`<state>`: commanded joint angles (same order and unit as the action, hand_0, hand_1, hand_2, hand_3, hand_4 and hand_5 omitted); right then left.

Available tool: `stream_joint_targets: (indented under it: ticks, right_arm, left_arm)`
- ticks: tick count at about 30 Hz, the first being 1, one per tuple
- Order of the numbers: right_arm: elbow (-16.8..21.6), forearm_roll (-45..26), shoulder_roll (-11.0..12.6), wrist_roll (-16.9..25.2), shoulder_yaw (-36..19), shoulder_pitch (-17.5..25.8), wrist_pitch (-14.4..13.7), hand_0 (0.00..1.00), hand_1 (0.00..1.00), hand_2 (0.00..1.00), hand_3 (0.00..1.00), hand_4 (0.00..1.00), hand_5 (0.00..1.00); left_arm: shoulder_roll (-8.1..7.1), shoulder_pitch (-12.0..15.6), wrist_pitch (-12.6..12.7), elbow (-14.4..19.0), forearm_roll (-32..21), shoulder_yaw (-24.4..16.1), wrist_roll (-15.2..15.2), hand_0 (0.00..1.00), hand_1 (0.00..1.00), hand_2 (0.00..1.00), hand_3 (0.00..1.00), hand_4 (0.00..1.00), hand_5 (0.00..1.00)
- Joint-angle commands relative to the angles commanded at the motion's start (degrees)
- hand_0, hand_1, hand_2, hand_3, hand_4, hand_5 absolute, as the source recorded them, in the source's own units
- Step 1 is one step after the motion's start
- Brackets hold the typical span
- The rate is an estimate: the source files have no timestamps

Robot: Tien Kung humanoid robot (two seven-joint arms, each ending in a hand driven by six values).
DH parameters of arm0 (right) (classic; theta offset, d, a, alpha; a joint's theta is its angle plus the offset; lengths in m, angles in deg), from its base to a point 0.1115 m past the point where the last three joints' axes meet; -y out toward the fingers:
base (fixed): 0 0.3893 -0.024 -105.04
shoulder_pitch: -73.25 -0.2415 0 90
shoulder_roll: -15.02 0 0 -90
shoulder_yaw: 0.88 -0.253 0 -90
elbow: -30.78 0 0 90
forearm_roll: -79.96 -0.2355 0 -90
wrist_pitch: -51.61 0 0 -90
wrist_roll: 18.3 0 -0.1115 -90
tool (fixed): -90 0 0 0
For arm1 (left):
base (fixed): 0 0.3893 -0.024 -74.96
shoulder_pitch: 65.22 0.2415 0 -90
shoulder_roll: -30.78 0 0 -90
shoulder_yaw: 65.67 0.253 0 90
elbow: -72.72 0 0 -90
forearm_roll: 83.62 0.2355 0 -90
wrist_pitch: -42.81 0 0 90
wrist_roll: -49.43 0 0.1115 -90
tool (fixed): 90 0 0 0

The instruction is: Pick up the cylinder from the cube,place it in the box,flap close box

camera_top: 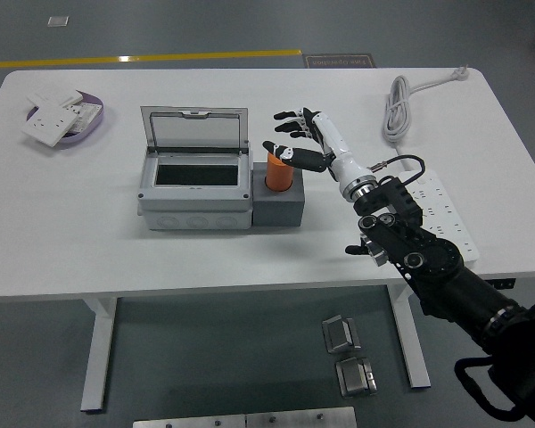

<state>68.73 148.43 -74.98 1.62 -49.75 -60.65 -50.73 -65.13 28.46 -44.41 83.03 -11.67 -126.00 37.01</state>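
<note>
An orange cylinder (277, 173) stands upright in the top of a dark grey cube (279, 205). To the cube's left, touching it, sits a grey box (194, 189) with its clear lid (194, 130) raised at the back. My right hand (296, 138) hovers just above and to the right of the cylinder, fingers spread, thumb tip near the cylinder's top; it holds nothing. The left arm does not show.
A purple dish (87, 126) with white sockets lies at the far left. A white power strip (439, 207) and its coiled cable (399, 107) lie at the right, under and behind my right arm. Metal parts lie on the floor below.
</note>
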Motion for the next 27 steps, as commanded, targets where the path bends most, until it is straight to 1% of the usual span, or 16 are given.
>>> stream_joint_targets:
  ticks: [3,4,5,8,10,15,16,18,21,22,27]
  right_arm:
    - [-0.8,0.3,0.0,-0.3,-0.5,-1.8,0.0,0.709,0.706,0.611,0.687,0.867,0.209]
    - [-1.3,0.4,0.0,-0.5,-0.7,-2.8,0.0,0.720,0.722,0.648,0.717,0.870,0.215]
    - [-2.0,0.5,0.0,-0.7,-1.0,-3.8,0.0,0.720,0.722,0.648,0.717,0.870,0.215]
    - [-4.9,0.0,0.0,-1.4,-1.0,-7.4,0.2,0.720,0.722,0.648,0.717,0.870,0.215]
    - [-7.1,-0.6,0.0,-2.1,-0.4,-9.6,0.5,0.722,0.723,0.663,0.717,0.874,0.224]
    - [-12.8,-2.3,0.0,-3.5,1.1,-15.5,1.5,0.722,0.723,0.663,0.717,0.874,0.224]
    - [-14.0,-2.8,0.0,-3.7,1.4,-16.6,1.7,0.733,0.728,0.659,0.715,0.890,0.318]
    - [-16.3,-3.3,0.0,-3.9,1.6,-18.4,2.0,0.733,0.728,0.659,0.715,0.890,0.318]
    - [-18.6,-3.2,0.0,-4.1,1.4,-19.8,2.2,0.733,0.728,0.659,0.715,0.890,0.318]
    - [-19.3,-3.1,0.0,-4.1,1.3,-20.1,2.2,0.792,0.736,0.679,0.724,0.902,0.484]
    - [-23.2,-3.5,0.0,-4.0,1.5,-21.8,2.4,0.792,0.736,0.679,0.724,0.902,0.484]
  left_arm:
    - [-0.04,-0.1,0.0,0.0,0.3,-0.2,0.0,0.543,0.538,0.493,0.534,0.335,0.002]
    - [-0.07,-0.1,-0.1,0.0,0.5,-0.3,0.0,0.543,0.537,0.493,0.535,0.336,0.002]
    - [-0.10,-0.1,-0.1,0.0,0.7,-0.4,0.0,0.543,0.537,0.493,0.535,0.336,0.002]
    - [-0.19,-0.3,-0.2,0.0,1.7,-0.8,0.0,0.543,0.537,0.493,0.535,0.336,0.002]
    - [-0.22,-0.4,-0.3,0.0,2.3,-1.1,-0.1,0.542,0.538,0.494,0.536,0.336,0.002]
    - [-0.29,-0.7,-0.5,0.0,3.5,-1.6,-0.1,0.542,0.538,0.494,0.536,0.336,0.002]
    - [-0.33,-0.7,-0.5,0.0,3.7,-1.7,-0.1,0.543,0.539,0.494,0.536,0.337,0.002]
    - [-0.42,-0.8,-0.6,0.0,4.1,-1.9,-0.2,0.543,0.539,0.494,0.536,0.337,0.002]
    - [-0.49,-0.8,-0.7,0.0,4.7,-2.2,-0.2,0.543,0.539,0.494,0.536,0.337,0.002]
    - [-0.51,-0.7,-0.7,0.0,4.9,-2.2,-0.2,0.543,0.539,0.494,0.536,0.335,0.002]
    - [-0.64,-0.3,-1.0,0.0,6.2,-2.6,-0.3,0.543,0.539,0.494,0.536,0.335,0.002]
